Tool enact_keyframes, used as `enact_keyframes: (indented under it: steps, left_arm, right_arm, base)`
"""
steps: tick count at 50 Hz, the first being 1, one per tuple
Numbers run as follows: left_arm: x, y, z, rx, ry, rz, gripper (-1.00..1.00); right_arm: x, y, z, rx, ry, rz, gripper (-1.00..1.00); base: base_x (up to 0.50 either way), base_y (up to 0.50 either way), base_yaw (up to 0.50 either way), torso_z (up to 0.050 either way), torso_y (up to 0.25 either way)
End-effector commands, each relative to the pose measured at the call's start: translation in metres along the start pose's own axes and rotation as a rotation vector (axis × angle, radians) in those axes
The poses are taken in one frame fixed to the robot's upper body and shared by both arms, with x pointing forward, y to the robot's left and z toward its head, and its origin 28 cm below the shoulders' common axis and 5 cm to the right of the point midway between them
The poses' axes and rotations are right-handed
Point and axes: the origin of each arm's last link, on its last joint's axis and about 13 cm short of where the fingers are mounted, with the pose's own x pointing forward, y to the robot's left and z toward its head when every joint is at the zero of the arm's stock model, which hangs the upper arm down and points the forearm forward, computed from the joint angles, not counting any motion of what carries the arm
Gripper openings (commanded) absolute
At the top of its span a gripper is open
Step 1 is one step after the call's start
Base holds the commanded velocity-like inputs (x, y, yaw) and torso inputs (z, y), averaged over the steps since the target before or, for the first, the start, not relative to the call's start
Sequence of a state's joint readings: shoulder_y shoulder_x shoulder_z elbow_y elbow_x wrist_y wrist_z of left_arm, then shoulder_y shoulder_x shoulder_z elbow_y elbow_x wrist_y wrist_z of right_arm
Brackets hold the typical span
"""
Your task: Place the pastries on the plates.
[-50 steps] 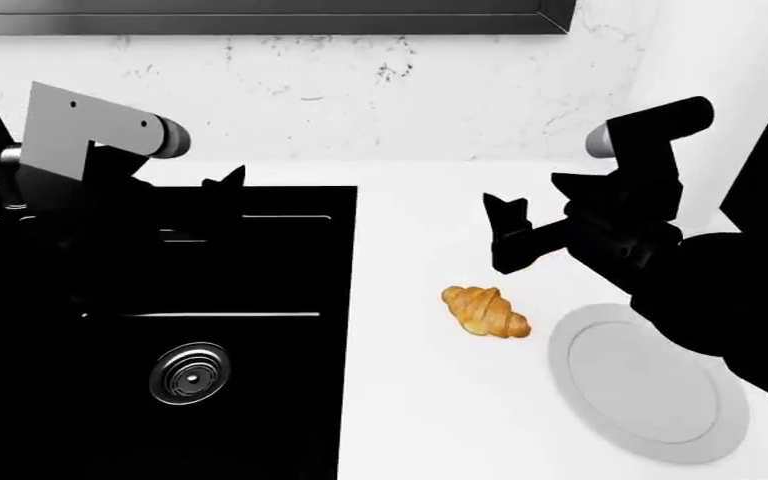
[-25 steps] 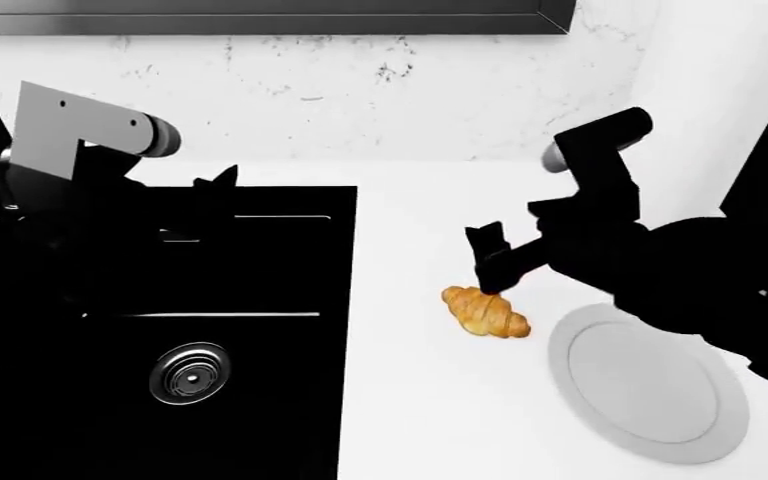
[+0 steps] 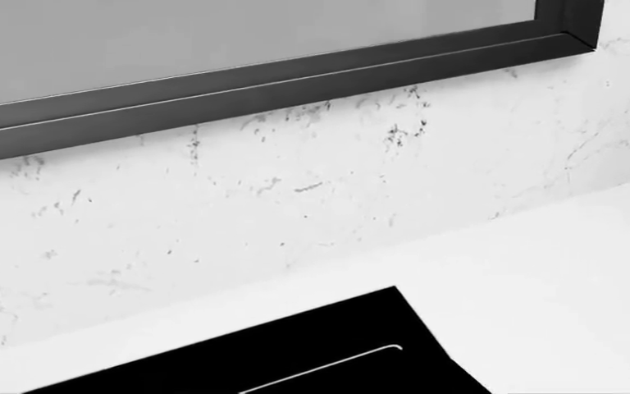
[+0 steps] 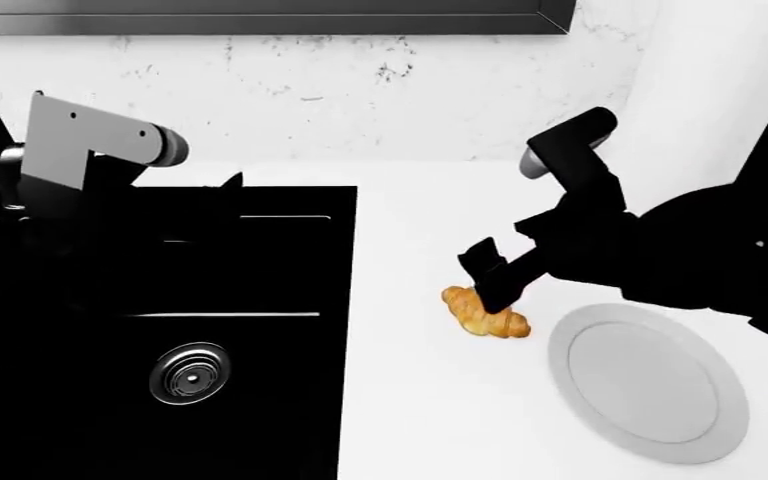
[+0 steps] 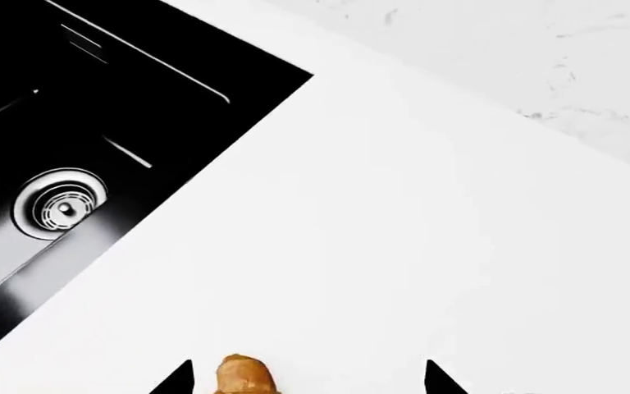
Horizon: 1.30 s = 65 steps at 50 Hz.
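Right end effector [image 4: 487,280] open, partly hiding croissant [image 4: 488,314], grey plate [image 4: 651,382] beside

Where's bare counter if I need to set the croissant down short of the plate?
Bare counter runs between the sink and the grey plate, also behind toward the wall. It's mostly open where the right tool sits over the croissant.
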<state>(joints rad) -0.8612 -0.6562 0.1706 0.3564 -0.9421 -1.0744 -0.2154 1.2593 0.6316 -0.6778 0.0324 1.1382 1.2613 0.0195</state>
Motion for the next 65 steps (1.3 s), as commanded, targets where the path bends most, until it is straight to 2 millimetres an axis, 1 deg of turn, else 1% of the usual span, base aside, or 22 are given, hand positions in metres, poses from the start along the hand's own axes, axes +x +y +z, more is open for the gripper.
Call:
enact_keyframes:
  steps: [1,5,6,11,13,17,21,23,28,30,36,37,39,44,47,48,50,57,62,65]
  left_arm:
    - [0.0,-0.001,-0.002,-0.004,0.001,0.003,1.0]
    - [0.001,-0.002,-0.003,-0.004,0.003,0.002,1.0]
    - [0.0,0.001,-0.003,-0.005,0.004,0.002,1.0]
    - [0.0,0.0,-0.002,-0.005,0.002,0.003,1.0]
    - [-0.001,0.004,-0.003,-0.005,0.004,0.002,1.0]
    - [-0.001,0.001,-0.004,-0.008,0.004,0.005,1.0]
    - [-0.002,0.004,-0.003,-0.006,0.005,0.004,1.0]
    - [-0.004,0.008,-0.002,-0.008,0.002,0.004,1.0]
    - [-0.003,0.003,-0.002,-0.008,0.001,0.004,1.0]
    - [-0.004,0.007,-0.002,-0.009,0.003,0.006,1.0]
    - [-0.003,0.005,-0.004,-0.01,0.006,0.007,1.0]
    - [0.0,0.002,-0.004,-0.01,0.005,0.005,1.0]
    - [-0.001,0.004,-0.004,-0.011,0.006,0.005,1.0]
    - [-0.001,-0.001,-0.005,-0.008,0.01,0.006,1.0]
    - [-0.001,-0.001,-0.005,-0.008,0.01,0.006,1.0]
    - [0.0,0.0,-0.004,-0.007,0.009,0.005,1.0]
    - [-0.002,0.002,-0.006,-0.006,0.013,0.003,1.0]
    - [-0.001,-0.001,-0.005,-0.005,0.011,0.004,1.0]
    - [-0.002,0.004,-0.006,-0.008,0.013,0.009,1.0]
    - [-0.002,0.001,-0.007,-0.008,0.014,0.009,1.0]
  right_arm:
    - [-0.001,0.005,0.003,-0.018,0.039,0.065,1.0]
    - [-0.002,0.009,0.003,-0.025,0.045,0.089,1.0]
    - [-0.002,0.01,0.003,-0.019,0.039,0.103,1.0]
    - [-0.001,0.01,0.001,-0.039,0.069,0.106,1.0]
    - [0.002,0.011,-0.001,-0.039,0.078,0.109,1.0]
    - [0.008,0.012,-0.004,-0.047,0.097,0.112,1.0]
    - [0.011,0.012,-0.004,-0.05,0.104,0.113,1.0]
    - [0.017,0.012,-0.007,-0.046,0.111,0.12,1.0]
    - [0.025,0.011,-0.008,-0.051,0.122,0.124,1.0]
    - [0.027,0.01,-0.009,-0.05,0.127,0.121,1.0]
    - [0.03,0.01,-0.012,-0.045,0.136,0.122,1.0]
    - [0.031,0.011,-0.014,-0.043,0.145,0.129,1.0]
    - [0.032,0.011,-0.017,-0.041,0.152,0.134,1.0]
    - [0.033,0.009,-0.024,-0.047,0.176,0.116,1.0]
    - [0.033,0.009,-0.024,-0.047,0.176,0.116,1.0]
    - [0.034,0.009,-0.029,-0.037,0.187,0.114,1.0]
    - [0.034,0.01,-0.032,-0.036,0.193,0.12,1.0]
    - [0.037,0.01,-0.034,-0.028,0.19,0.124,1.0]
    - [0.04,0.011,-0.034,-0.03,0.194,0.132,1.0]
    - [0.041,0.011,-0.034,-0.029,0.192,0.133,1.0]
  base:
    - [0.0,0.0,0.0,0.0,0.0]
    - [0.0,0.0,0.0,0.0,0.0]
    - [0.0,0.0,0.0,0.0,0.0]
    - [0.0,0.0,0.0,0.0,0.0]
    - [0.0,0.0,0.0,0.0,0.0]
    - [0.0,0.0,0.0,0.0,0.0]
    - [0.0,0.0,0.0,0.0,0.0]
    - [0.0,0.0,0.0,0.0,0.0]
    - [0.0,0.0,0.0,0.0,0.0]
    - [0.0,0.0,0.0,0.0,0.0]
    - [0.0,0.0,0.0,0.0,0.0]
    - [0.0,0.0,0.0,0.0,0.0]
    - [0.0,0.0,0.0,0.0,0.0]
    - [0.0,0.0,0.0,0.0,0.0]
    - [0.0,0.0,0.0,0.0,0.0]
    - [0.0,0.0,0.0,0.0,0.0]
    - [0.0,0.0,0.0,0.0,0.0]
    - [0.0,0.0,0.0,0.0,0.0]
    - [0.0,0.0,0.0,0.0,0.0]
    - [0.0,0.0,0.0,0.0,0.0]
